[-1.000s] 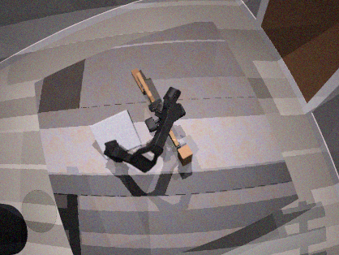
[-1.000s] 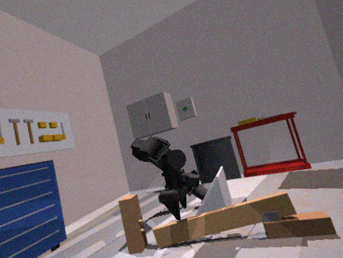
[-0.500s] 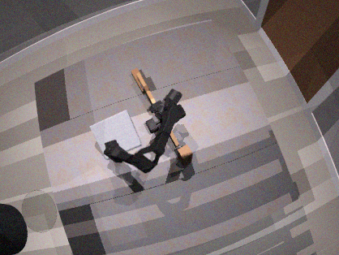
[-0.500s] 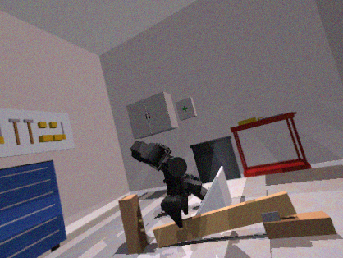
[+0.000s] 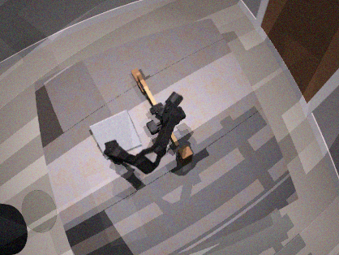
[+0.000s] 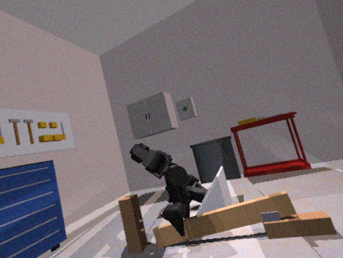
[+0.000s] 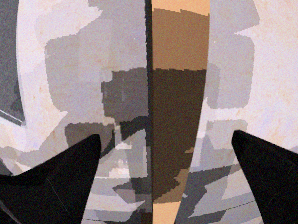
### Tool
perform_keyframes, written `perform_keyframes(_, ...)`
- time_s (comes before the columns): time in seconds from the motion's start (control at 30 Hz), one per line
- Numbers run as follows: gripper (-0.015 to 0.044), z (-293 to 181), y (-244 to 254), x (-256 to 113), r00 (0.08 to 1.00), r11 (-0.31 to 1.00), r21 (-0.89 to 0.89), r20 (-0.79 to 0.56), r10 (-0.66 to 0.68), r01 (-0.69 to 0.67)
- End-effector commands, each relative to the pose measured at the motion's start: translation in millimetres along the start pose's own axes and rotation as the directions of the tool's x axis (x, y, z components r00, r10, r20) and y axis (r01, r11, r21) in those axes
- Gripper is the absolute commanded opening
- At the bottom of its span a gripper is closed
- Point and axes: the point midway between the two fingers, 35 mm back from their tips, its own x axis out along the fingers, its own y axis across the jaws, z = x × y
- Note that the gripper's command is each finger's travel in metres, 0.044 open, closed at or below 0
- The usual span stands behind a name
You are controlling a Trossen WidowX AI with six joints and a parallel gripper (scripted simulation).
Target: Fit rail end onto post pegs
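Note:
The wooden rail [image 5: 149,94] [image 6: 242,210] [image 7: 180,40] slopes down from the bracket [image 6: 270,216] on the low footboard block [image 6: 301,226] to its near end on the table. The wooden post [image 5: 185,152] [image 6: 131,223] stands upright beyond that end, with a gap between. Its two pegs stick out toward the rail. My gripper [image 6: 180,228] [image 7: 170,139] is open and low over the near half of the rail. In the wrist view the rail runs between the fingertips with space on both sides. In the top view the arm hides the fingertips.
A pale panel [image 5: 115,131] [image 6: 217,193] stands tilted beside the arm base, on the arm's side of the rail. The arm [image 5: 164,136] reaches over the rail and covers part of it. Blue drawers, a dark bin and a red frame stand in the background.

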Motion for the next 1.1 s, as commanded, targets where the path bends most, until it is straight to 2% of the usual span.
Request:
perform_keyframes(0.0,0.044,-1,1,6,1.0,1.0,-0.005,-0.007,0.0,0.0)
perform_keyframes(0.4,0.044,-2,2,23,1.0,1.0,-0.004,-0.009,0.001,-0.001)
perform_keyframes(0.87,0.0072,-2,2,23,1.0,1.0,-0.004,-0.009,0.001,-0.001)
perform_keyframes(1.07,0.0032,-2,2,23,1.0,1.0,-0.004,-0.009,0.001,-0.001)
